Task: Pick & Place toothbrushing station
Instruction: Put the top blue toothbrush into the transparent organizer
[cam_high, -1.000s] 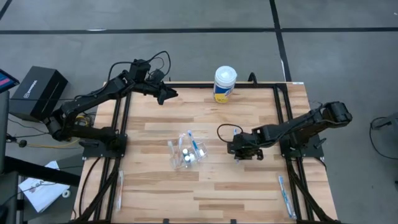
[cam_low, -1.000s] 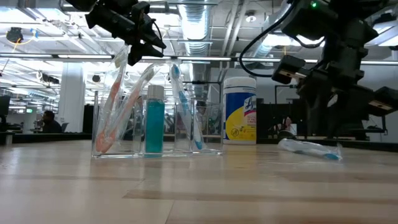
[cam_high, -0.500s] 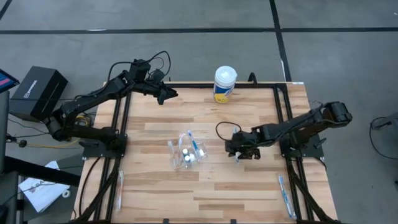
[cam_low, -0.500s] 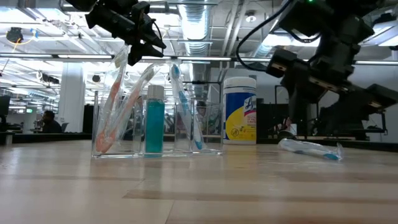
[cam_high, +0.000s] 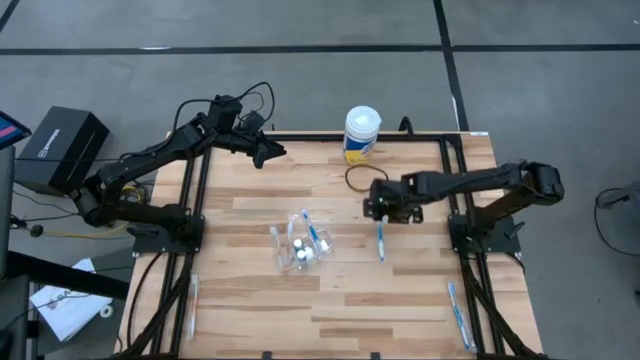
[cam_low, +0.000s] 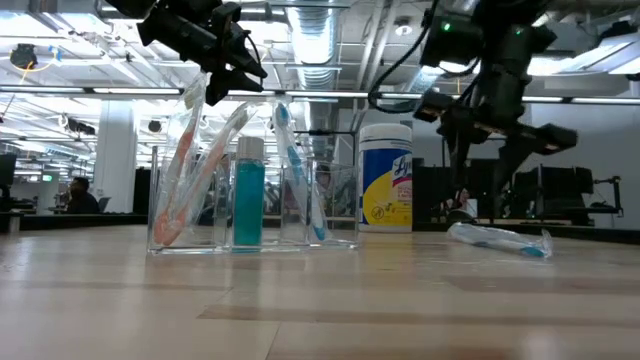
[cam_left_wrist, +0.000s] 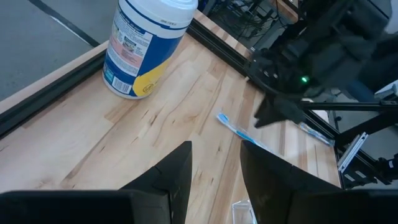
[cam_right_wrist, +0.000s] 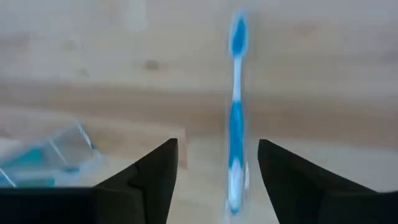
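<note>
A clear organizer (cam_high: 300, 245) stands mid-table. In it an orange toothbrush (cam_low: 185, 170) and a blue toothbrush (cam_low: 300, 170) lean, and a teal tube (cam_low: 247, 195) stands upright. A loose blue toothbrush (cam_high: 380, 240) lies flat on the table to its right; it also shows in the right wrist view (cam_right_wrist: 235, 118). My right gripper (cam_high: 384, 203) hovers open above the table, just on the far side of that toothbrush, and touches nothing. My left gripper (cam_high: 272, 152) is open and empty, raised over the table's far left edge.
A wipes canister (cam_high: 362, 135) stands at the far edge. A wrapped toothbrush (cam_high: 458, 315) lies near the right front edge. Another lies by the left rail (cam_high: 192, 298). Bare wood lies between the organizer and the near edge.
My right gripper has risen from over the loose blue toothbrush and gone toward the table's far edge. The toothbrush stays flat on the table where it was, now uncovered in the high view.
</note>
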